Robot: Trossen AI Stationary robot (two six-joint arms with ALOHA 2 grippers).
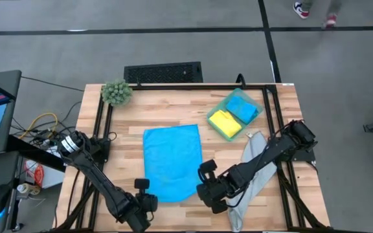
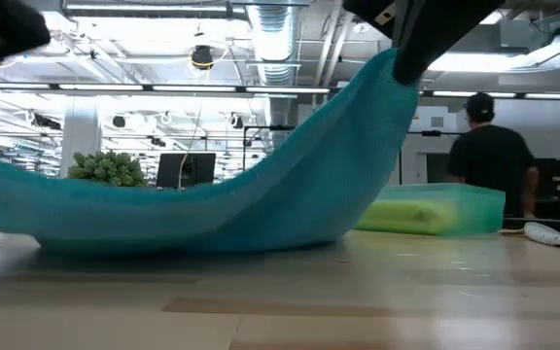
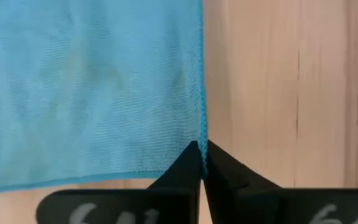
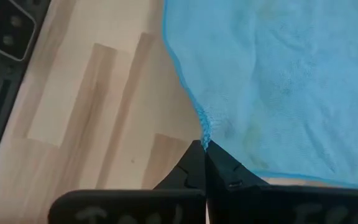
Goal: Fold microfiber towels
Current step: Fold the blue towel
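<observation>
Both grippers pinch the blue towel's near corners.

No legible text, label, brand or number anywhere; pale marks on gripper bodies in both wrist views too blurred to read.

A bright blue microfiber towel lies mid-surface on the pale wooden slatted surface. Behind it to the right stands a translucent green rectangular bin; right of the towel lies a limp pale grey cloth; a fuzzy green ball-shaped plant sits back-left.
</observation>
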